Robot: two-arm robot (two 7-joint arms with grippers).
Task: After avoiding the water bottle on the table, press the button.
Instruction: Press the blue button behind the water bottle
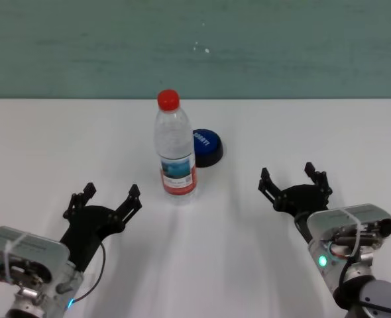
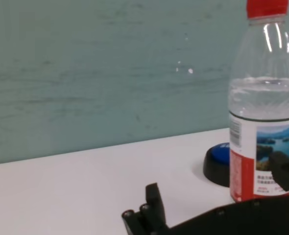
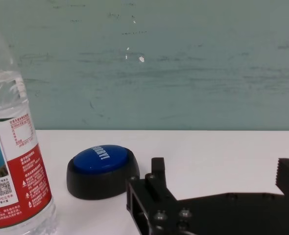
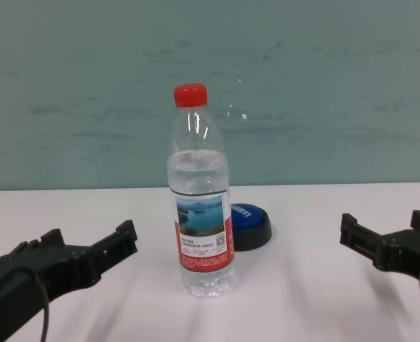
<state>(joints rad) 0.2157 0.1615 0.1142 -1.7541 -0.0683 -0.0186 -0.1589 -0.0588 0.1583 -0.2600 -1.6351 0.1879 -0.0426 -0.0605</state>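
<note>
The water bottle [image 1: 175, 147] stands upright on the white table [image 1: 63, 146], clear with a red cap and a lake label; it also shows in the chest view [image 4: 201, 206], left wrist view [image 2: 264, 112] and right wrist view [image 3: 12, 166]. The blue button [image 1: 206, 147] on its black base sits just behind and right of the bottle, partly hidden by it; it also shows in the right wrist view [image 3: 103, 169], chest view [image 4: 249, 224] and left wrist view [image 2: 219, 164]. My left gripper [image 1: 104, 194] is open, near and left of the bottle. My right gripper [image 1: 293, 177] is open, right of the bottle and nearer than the button.
A teal wall [image 1: 195, 46] runs along the table's far edge. Bare white tabletop lies between the right gripper and the button, and to the left of the bottle.
</note>
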